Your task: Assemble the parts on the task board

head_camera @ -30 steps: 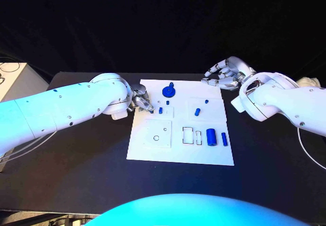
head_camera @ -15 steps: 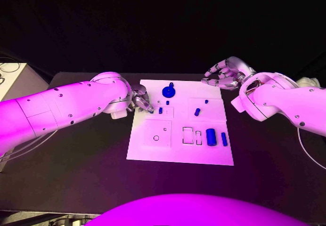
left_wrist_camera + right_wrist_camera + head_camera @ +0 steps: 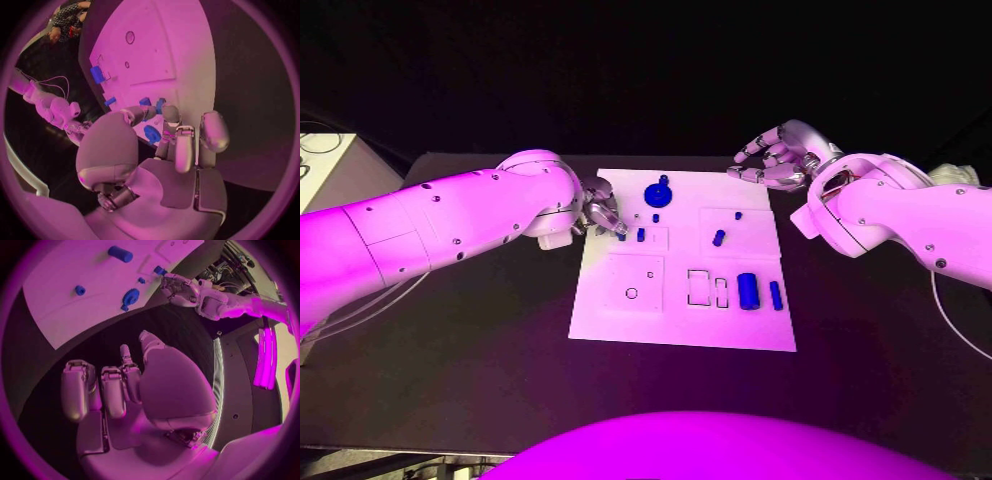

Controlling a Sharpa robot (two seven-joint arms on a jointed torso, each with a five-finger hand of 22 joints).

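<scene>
1. Nearest, the task board point(image 3: 678, 325) lies flat mid surface point(image 3: 473, 370), white plate on black.
2. Near row of the board, at 4 o'clock from its centre: a fat blue cylinder point(image 3: 749, 290) lying down, with a thin blue peg point(image 3: 776, 294) just beside it toward the board's right edge. Two empty rectangular slots point(image 3: 700, 287) sit just left of the cylinder.
3. Round hole point(image 3: 632, 293) in a square recess at 8 o'clock of the board.
4. Further back, a small blue part point(image 3: 718, 238) lies tilted in the right recess; a short blue peg point(image 3: 640, 235) stands near the left hand.
5. At 12 o'clock on the board: a round blue disc part point(image 3: 658, 193) with a knob toward the far edge.
6. Left hand point(image 3: 602, 216) sits at the board's left edge, at 10 o'clock, fingers point(image 3: 177, 131) curled in close to the blue pegs; wrist view shows a blue bit at the fingertips, but cannot tell if it is pinched or just behind them.
7. Right hand point(image 3: 776, 157) hovers past the board's far right corner, 1 o'clock, fingers point(image 3: 112, 390) curled loosely, holding nothing.
</scene>
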